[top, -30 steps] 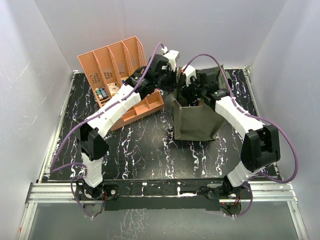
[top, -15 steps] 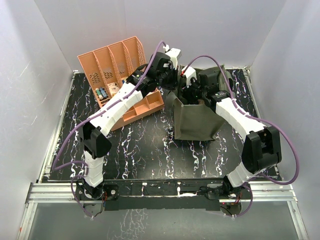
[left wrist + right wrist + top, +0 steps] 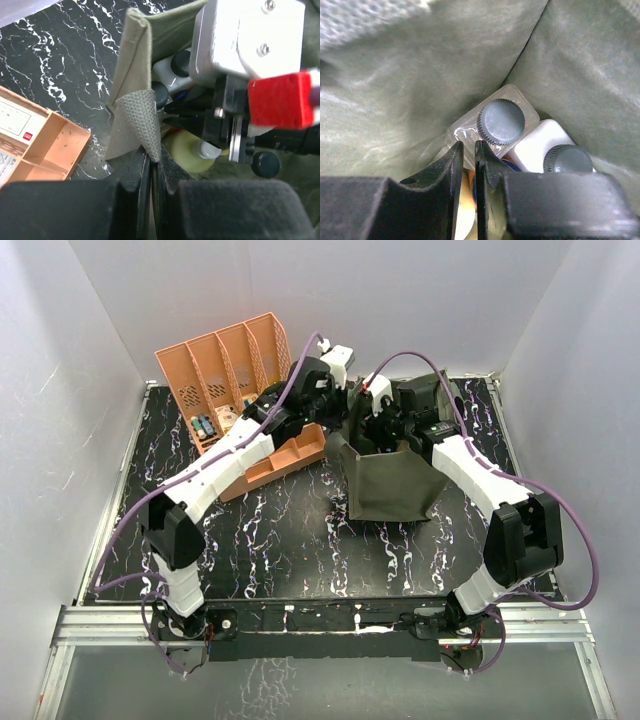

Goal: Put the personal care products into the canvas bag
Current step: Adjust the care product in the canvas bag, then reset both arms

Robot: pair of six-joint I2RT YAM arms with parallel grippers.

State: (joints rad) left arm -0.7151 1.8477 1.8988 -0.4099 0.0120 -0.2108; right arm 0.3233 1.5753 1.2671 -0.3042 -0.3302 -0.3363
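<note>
The olive canvas bag [image 3: 390,490] stands open at the table's middle back. My left gripper [image 3: 151,161] is shut on the bag's woven strap [image 3: 137,117] at its near-left corner [image 3: 340,440]. My right gripper [image 3: 465,150] reaches down inside the bag [image 3: 420,75]. Its jaws stand almost together on the plastic edge of the clear bottle with a dark cap. Beside the clear bottle lies a white bottle [image 3: 540,142]. In the left wrist view a yellow white-capped bottle [image 3: 192,150] lies on the bag's floor under the right wrist [image 3: 240,45].
A salmon slotted rack [image 3: 225,370] stands at the back left with small items [image 3: 203,426] in a slot. A low salmon tray [image 3: 290,455] lies against it, just left of the bag. White walls close in the table on three sides.
My left arm has swung its elbow to the left and drawn the bag's strap corner slightly left. The right gripper has stayed down inside the bag.
</note>
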